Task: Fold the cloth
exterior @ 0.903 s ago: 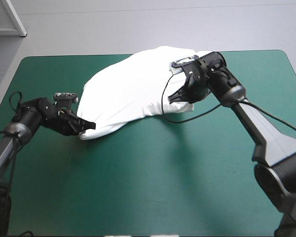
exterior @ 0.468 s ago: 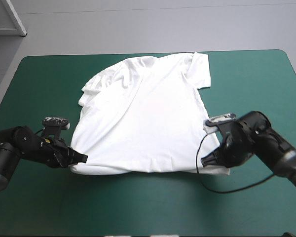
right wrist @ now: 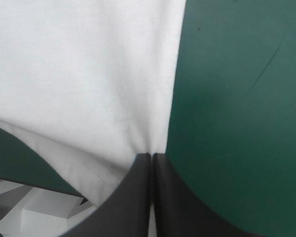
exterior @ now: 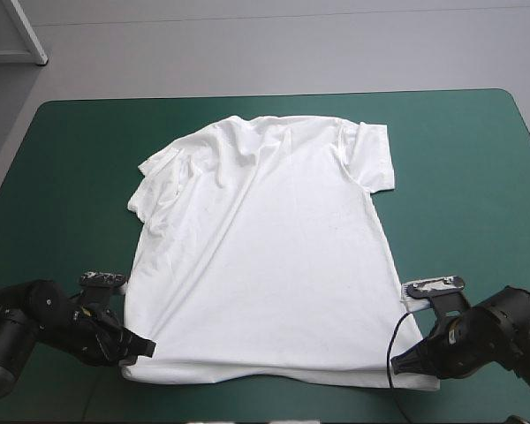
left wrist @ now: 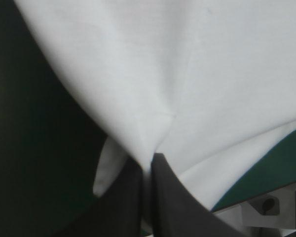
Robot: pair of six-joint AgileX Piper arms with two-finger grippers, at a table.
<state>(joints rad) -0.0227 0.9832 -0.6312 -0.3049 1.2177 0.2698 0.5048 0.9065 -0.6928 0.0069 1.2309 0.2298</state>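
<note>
Shirt spread flat, no fold made yet.
The T-shirt (exterior: 265, 256) is laid out over the middle of the teal-green tabletop (exterior: 71, 150), collar toward the far edge and hem at the near edge, with the left sleeve rumpled. Spreading is judged done, while every fold is left to be made. The left pincer (exterior: 146, 346) is clamped on the hem's left corner and the right pincer (exterior: 401, 364) on its right corner. Each is all but closed, with a thin sheet of cloth nipped between the black fingers, and both are held low by the tabletop.
</note>
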